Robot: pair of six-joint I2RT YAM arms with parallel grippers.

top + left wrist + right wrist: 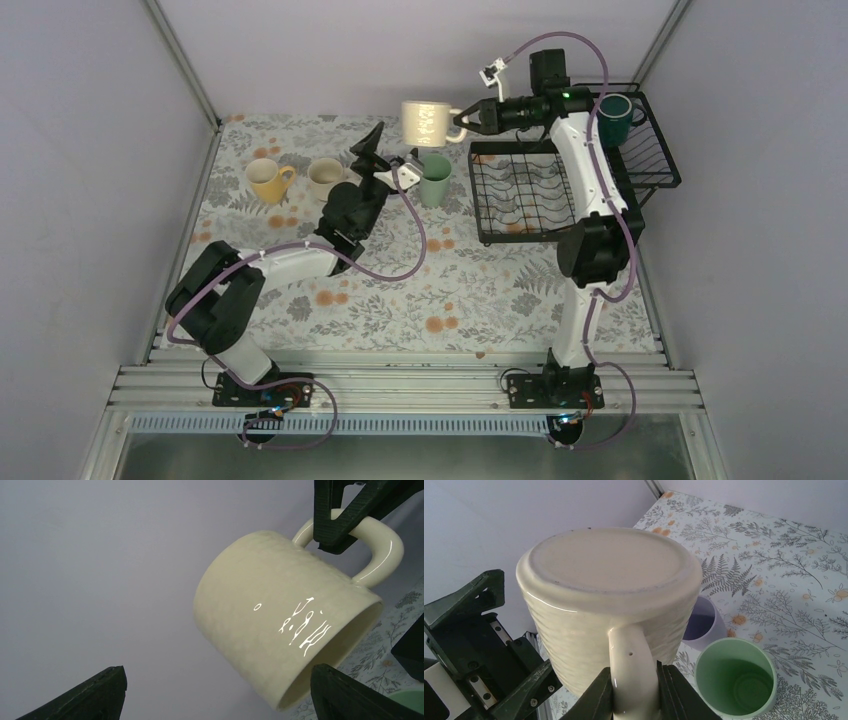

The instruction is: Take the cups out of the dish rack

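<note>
The right gripper clenches the handle of 1 cream mug, held in the air left of the dish rack, where 1 dark green mug sits. The left gripper gapes wide just below, grasping nothing

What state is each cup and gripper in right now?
Held cream mug: in the air, mouth down, gripped by its handle.
Right gripper: shut on that mug's handle.
Left gripper: open, holding nothing.
Yellow mug: upright on the table.
Second cream mug: upright on the table.
Mint tumbler: upright, empty.
Lavender tumbler: upright, empty.
Dark green mug: in the dish rack basket.
</note>
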